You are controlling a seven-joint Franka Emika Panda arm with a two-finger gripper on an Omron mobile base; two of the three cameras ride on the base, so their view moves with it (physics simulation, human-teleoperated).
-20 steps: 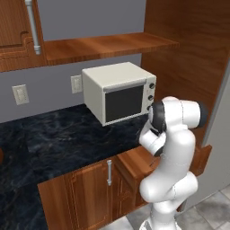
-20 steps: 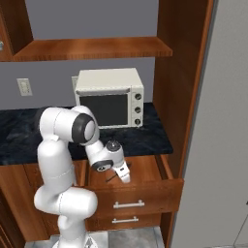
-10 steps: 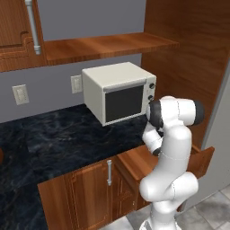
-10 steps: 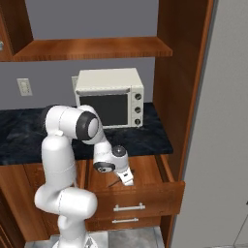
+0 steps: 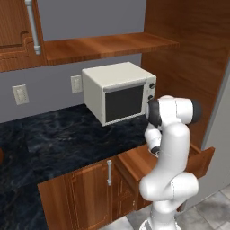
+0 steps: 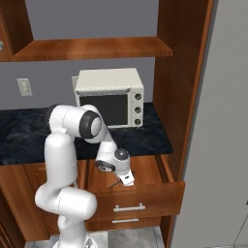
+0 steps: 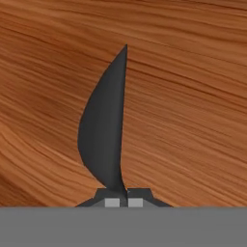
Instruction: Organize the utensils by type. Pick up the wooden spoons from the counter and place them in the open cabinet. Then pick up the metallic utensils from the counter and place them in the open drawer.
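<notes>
One microwave (image 6: 109,97), one open drawer (image 6: 145,186), one dark utensil (image 7: 103,130), two wall outlets (image 5: 19,94)

Polished, streaky brown wood inside open drawer (image 6: 145,169); glossy dark veined stone counter (image 5: 67,139) at nine o'clock; matt cream metal microwave (image 6: 109,97).

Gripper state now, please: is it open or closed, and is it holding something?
Gripper: closed on a thin dark utensil, over the open drawer.
</notes>
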